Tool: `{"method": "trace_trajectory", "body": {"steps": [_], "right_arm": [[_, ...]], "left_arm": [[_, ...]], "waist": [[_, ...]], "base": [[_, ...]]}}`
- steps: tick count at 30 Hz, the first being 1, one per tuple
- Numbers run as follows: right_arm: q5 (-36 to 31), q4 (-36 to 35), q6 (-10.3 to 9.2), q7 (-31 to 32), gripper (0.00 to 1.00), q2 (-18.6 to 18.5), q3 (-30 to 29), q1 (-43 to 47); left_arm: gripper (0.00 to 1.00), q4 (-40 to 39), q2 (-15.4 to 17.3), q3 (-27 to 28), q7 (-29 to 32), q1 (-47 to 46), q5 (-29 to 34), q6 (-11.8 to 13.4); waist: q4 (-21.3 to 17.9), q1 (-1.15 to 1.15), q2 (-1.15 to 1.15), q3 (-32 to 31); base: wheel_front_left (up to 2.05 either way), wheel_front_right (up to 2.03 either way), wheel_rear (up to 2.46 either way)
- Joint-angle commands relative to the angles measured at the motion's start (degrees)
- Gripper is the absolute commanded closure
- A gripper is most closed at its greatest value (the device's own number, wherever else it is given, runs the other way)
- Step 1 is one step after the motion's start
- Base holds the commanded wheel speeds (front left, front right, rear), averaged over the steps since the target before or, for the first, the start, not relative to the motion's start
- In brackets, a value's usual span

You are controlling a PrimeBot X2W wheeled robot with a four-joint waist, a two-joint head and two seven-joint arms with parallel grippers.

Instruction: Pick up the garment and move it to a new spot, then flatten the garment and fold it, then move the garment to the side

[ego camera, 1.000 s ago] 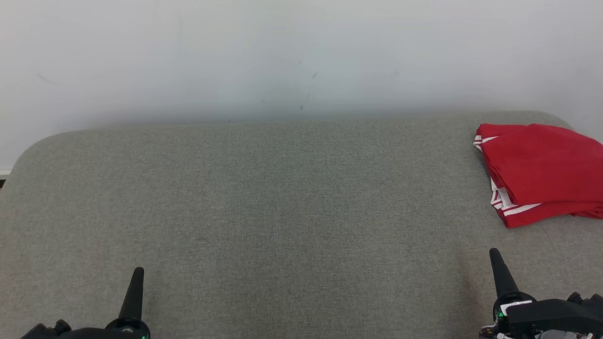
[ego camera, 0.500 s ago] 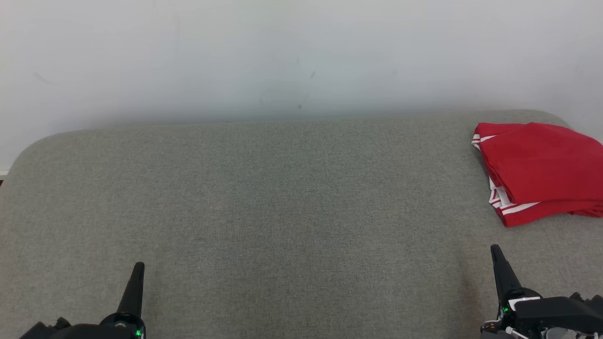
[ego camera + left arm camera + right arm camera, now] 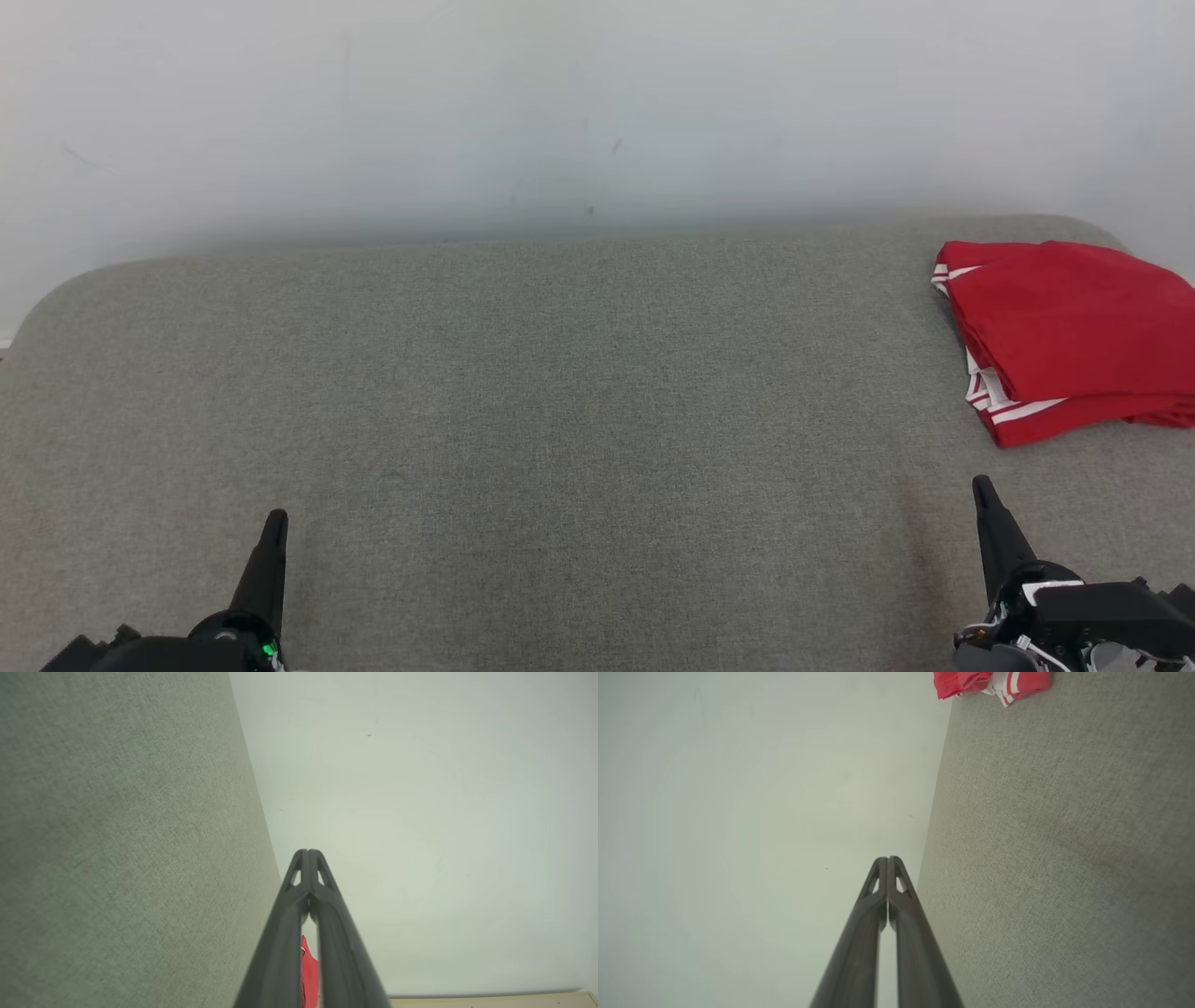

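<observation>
- Grey fabric-topped bench [image 3: 560, 392] runs edge to edge under a plain white wall [image 3: 597, 112]; most of the cloth you see carries nothing
- garment [image 3: 1074, 327] lies on the bench's far right corner; red, stacked in flat layers, white stripes [image 3: 1027, 411] along its near-left edge
- you can read that as folded and parked at the side; my judgement is that the task is at or close to its end
- left pincer [image 3: 275, 518] sits low at the near left; fingers pressed together, nothing pinched; left wrist view agrees, the two fingers meet at the tip
- right pincer [image 3: 980, 485] sits low at the near right; also pressed together and empty; right wrist view agrees
- right pincer is the nearer one to the garment but apart from it; bare cloth lies between them; left pincer is well apart from it
- why like this, as a guess: both pincers sit at the near edge, pointing up the head view like a rest pose; that keeps them clear of the stack so nothing snags the fold
- hidden: the garment's right side is cut off by the head view's edge; you cannot tell shirt from shorts, nor count the folds
- left wrist view gives you a thin red sliver low between its fingers; right wrist view gives a red-and-white scrap at its top edge; neither adds detail
- pincer bodies and arms are cut by the head view's bottom edge
- beige strip [image 3: 490, 1001] at the bottom right of the left wrist view; maybe floor, cannot tell
</observation>
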Motion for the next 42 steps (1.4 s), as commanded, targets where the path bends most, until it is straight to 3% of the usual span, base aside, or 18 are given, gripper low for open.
{"method": "trace_trajectory", "body": {"steps": [1,17,42], "right_arm": [[1.37,-0.28,-0.1,0.42,1.0,0.12,-0.34,-0.54],[6.79,-0.4,-0.12,1.92,1.0,0.48,-1.09,-1.08],[6.49,-0.38,-0.12,1.89,1.0,0.45,-1.03,-0.92]], "left_arm": [[1.0,0.04,0.32,0.25,0.44,-0.89,-1.58,-0.43],[1.0,0.42,0.35,0.47,1.97,-1.55,-7.39,-0.39],[1.0,0.39,0.35,0.43,1.95,-1.38,-7.18,-0.38]], "waist": [[-0.04,0.0,0.0,0.02],[-0.33,0.0,0.0,0.14],[-0.33,0.0,0.0,0.14]], "base": [[0.0,0.0,0.0],[0.0,0.0,0.0],[0.0,0.0,0.0]]}}
